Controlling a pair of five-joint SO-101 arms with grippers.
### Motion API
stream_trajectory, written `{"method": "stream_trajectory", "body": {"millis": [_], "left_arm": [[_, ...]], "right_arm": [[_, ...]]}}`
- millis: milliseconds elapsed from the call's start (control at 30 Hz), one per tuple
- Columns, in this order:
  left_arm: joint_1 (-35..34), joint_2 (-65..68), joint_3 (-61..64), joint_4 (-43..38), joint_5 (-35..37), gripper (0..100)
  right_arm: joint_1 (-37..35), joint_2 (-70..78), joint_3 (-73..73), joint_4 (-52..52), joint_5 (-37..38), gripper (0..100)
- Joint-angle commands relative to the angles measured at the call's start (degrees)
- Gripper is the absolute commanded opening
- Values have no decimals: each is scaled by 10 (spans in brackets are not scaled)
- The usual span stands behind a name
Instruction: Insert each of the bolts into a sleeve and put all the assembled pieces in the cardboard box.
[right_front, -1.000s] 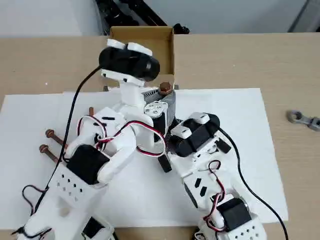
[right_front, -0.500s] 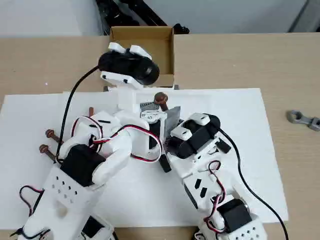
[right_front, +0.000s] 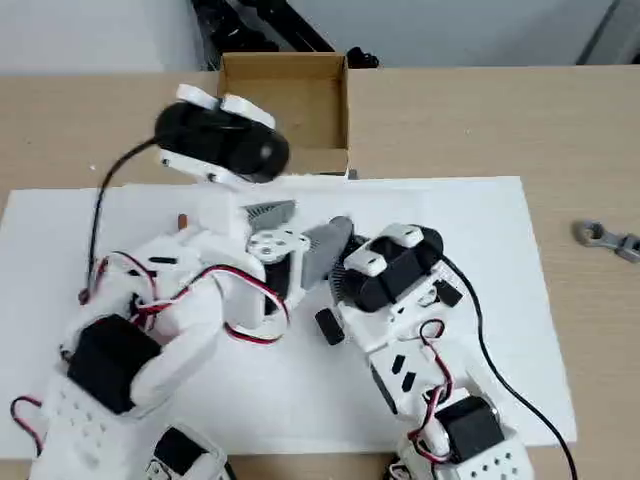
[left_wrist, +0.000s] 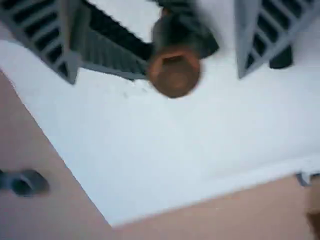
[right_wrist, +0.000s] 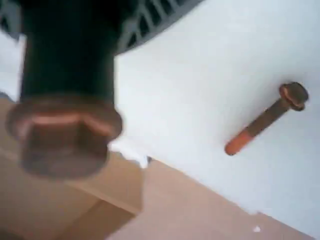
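Observation:
A copper bolt head (right_wrist: 65, 135) sticks out of a black sleeve (right_wrist: 70, 50), which my right gripper (right_front: 340, 265) is shut on, over the white paper in front of the cardboard box (right_front: 290, 100). In the left wrist view the same bolt head (left_wrist: 174, 75) and sleeve (left_wrist: 185, 37) sit between the wide-apart grey fingers (left_wrist: 65, 45) of my left gripper (left_wrist: 156, 72), without touching them. From above, my left gripper (right_front: 300, 225) stands open just left of the right one. A loose bolt (right_wrist: 267, 117) lies on the paper.
The white paper sheet (right_front: 470, 260) covers the middle of the wooden table (right_front: 500, 120). A small black piece (right_front: 327, 325) lies on it beside the right arm. A silver wrench (right_front: 600, 235) rests on the table at far right. A bolt end (right_front: 183, 219) shows beside the left arm.
My left gripper carried the bolt down from the box edge toward the right gripper, then let go, opened wide, and its arm swung left. The right arm has stayed in place.

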Motion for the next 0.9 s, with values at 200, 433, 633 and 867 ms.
{"method": "stream_trajectory", "body": {"millis": [200, 433, 633, 867], "left_arm": [[-263, -13, -15, -1, -16, 6], [-330, -13, 130, -51, -47, 6], [-329, -13, 277, -164, -103, 6], [-330, -13, 317, -173, -119, 6]], "right_arm": [[35, 188, -124, -9, 29, 2], [38, 320, -258, -6, 35, 2], [51, 509, -465, 27, 35, 2], [41, 737, -709, 40, 36, 3]]}}
